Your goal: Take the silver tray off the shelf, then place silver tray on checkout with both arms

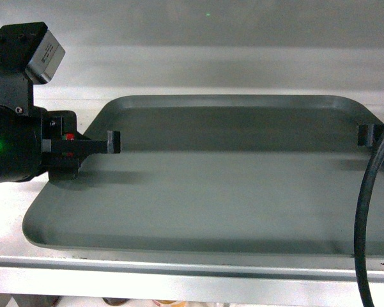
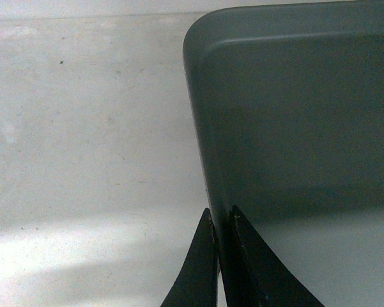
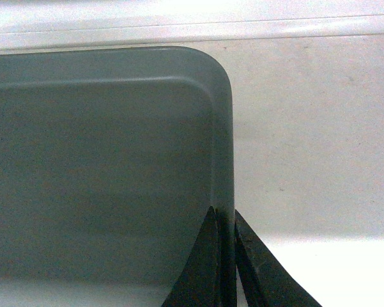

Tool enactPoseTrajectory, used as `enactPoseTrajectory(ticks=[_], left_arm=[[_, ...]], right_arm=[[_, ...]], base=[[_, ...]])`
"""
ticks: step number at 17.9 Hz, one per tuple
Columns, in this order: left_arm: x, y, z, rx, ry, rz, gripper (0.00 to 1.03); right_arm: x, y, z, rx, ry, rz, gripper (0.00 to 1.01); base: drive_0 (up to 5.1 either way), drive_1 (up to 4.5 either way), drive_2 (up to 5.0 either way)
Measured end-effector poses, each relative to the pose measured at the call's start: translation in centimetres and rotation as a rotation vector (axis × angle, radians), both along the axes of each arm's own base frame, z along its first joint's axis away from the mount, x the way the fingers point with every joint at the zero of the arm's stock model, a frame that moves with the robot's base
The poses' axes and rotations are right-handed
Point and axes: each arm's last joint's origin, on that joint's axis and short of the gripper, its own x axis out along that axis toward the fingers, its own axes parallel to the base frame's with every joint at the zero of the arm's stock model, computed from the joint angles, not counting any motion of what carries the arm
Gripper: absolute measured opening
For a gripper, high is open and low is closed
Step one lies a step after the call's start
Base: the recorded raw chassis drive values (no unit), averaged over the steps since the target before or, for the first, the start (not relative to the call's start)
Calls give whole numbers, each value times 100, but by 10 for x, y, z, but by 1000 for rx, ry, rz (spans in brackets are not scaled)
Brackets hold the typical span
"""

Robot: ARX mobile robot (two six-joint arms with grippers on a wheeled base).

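- The silver tray (image 1: 211, 185) lies flat on the white shelf (image 1: 179, 265), its near edge just behind the shelf's front lip.
- The left gripper (image 2: 222, 256) is clenched on the tray's left rim, 1 finger inside the rim and 1 outside.
- The right gripper (image 3: 227, 256) pinches the right rim the same way; in the head view only its fingertip shows, beside a thick black cable (image 1: 370, 211).
- Judged done: both arms have their grasp on opposite rims.
- Judged left: lifting the tray off the shelf, carrying it level with both arms, and setting it on the checkout, which is not in view.
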Motion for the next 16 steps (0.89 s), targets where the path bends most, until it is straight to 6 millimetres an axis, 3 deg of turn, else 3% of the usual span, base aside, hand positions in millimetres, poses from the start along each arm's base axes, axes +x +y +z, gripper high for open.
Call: enactPoseTrajectory(ticks=[16], left_arm=[[-1,1,1,0,-6,4,3]], right_arm=[[0,0,2,1,-9,1,3]], base=[[0,0,0]])
